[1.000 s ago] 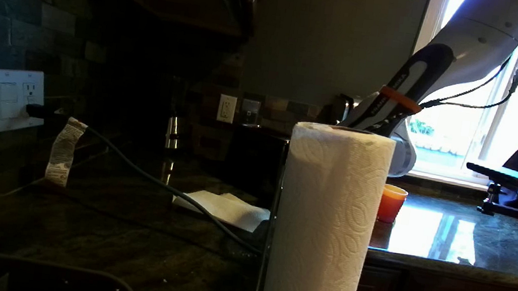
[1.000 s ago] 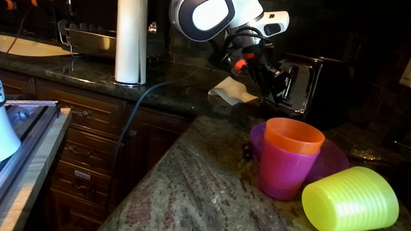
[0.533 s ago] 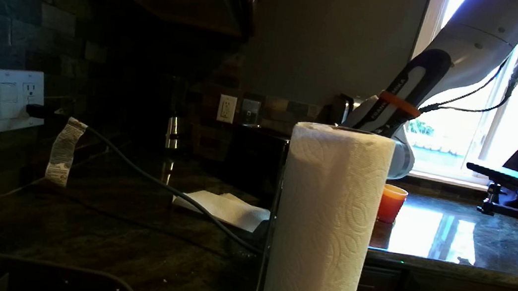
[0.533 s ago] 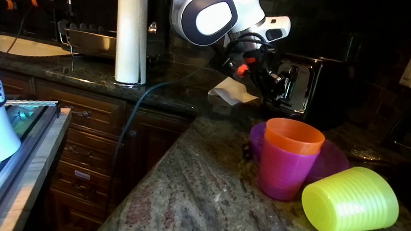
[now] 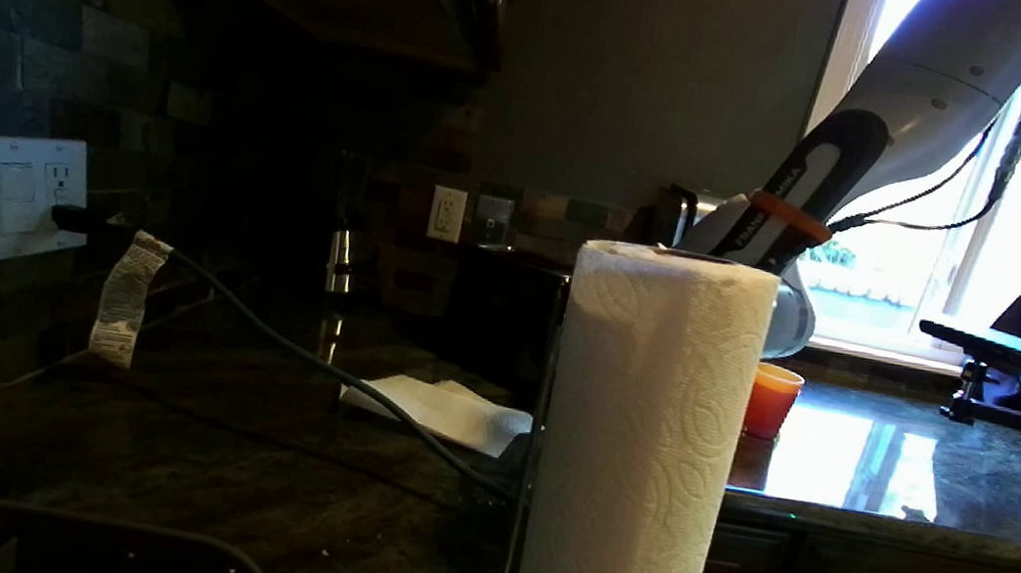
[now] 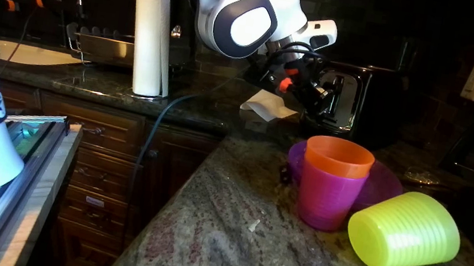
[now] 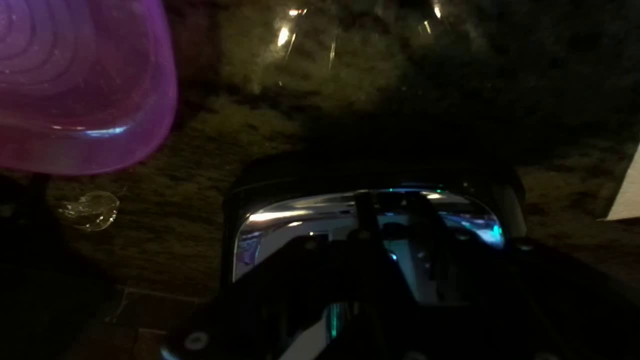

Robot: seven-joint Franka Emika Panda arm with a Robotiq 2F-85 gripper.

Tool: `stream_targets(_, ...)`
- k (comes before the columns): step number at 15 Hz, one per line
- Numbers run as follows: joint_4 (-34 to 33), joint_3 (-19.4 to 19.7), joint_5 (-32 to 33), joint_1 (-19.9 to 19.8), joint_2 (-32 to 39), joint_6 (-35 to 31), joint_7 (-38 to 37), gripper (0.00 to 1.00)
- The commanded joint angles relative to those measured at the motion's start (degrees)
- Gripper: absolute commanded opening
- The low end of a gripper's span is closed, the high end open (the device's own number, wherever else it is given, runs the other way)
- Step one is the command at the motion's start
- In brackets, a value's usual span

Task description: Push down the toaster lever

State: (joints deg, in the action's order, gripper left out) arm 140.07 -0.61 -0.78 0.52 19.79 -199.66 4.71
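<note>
The toaster [image 6: 377, 107] stands on the dark counter, with a black body and a shiny silver end panel. The panel also shows in the wrist view [image 7: 287, 235], and the dark body in an exterior view [image 5: 507, 311]. My gripper [image 6: 327, 111] points down at this end panel, very close to it; contact cannot be told. In the wrist view the gripper [image 7: 392, 210] is dark against the panel. Its jaws stand a narrow gap apart, and a dark piece shows between them. Reflections and shadow hide whether that is the lever. The paper towel roll hides the gripper in an exterior view.
A paper towel roll [image 6: 152, 40] stands on the counter. A white paper sheet [image 6: 268, 105] lies near the toaster. A pink cup [image 6: 326, 198] holding an orange cup [image 6: 339, 154], a purple plate [image 6: 384, 188] and a yellow cup [image 6: 405, 233] stand nearby. A cable [image 5: 313, 359] crosses the counter.
The arm and gripper have moved down and slightly to the right along the toaster's end panel. The toaster, cups and paper have not visibly moved.
</note>
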Motion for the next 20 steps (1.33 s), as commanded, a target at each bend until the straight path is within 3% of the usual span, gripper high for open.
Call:
stream_targets(1, -0.6, -0.3, 3.2, -1.6, 1.4, -2.8, -0.5, 0.19)
stream_targets(4, -0.7, -0.6, 4.5, -2.5, 1.8, -3.5, -0.9, 0.01)
stream_targets(15, -0.6, 0.4, 5.8, -6.0, 1.1, -3.5, -1.0, 0.0)
stream_targets(20, 0.7, -2.2, 6.1, -9.4, -0.9, 0.1, -1.9, 0.01)
